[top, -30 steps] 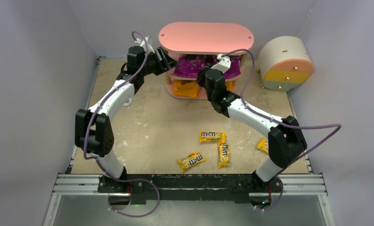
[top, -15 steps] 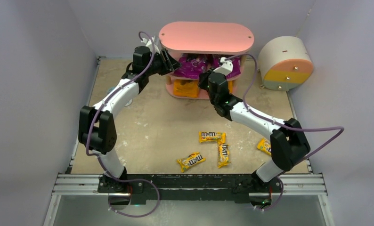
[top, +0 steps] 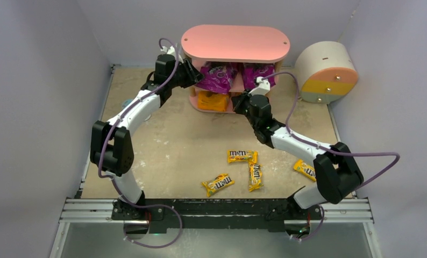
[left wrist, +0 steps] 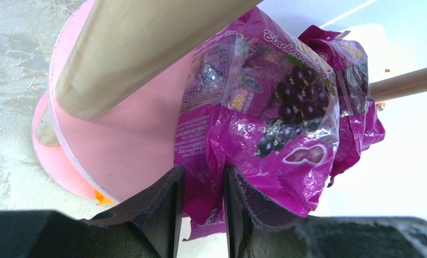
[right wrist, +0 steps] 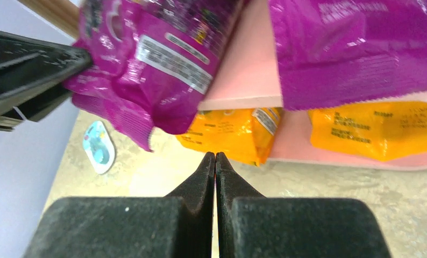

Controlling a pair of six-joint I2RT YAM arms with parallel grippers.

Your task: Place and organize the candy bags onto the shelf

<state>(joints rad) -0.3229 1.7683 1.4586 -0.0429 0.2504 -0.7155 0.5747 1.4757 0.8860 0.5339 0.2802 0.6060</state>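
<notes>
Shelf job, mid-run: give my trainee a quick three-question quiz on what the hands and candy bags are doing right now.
1. True or false: the right hand is wide open.
2. The left hand is closing on: A a drawer front, B a magenta bag, C a wooden post.
3. How many yellow M&M's packets lie on the table, off the pink shelf?

Key: 1 false, its fingers are pressed together with nothing between them; 2 B; 3 four.
</notes>
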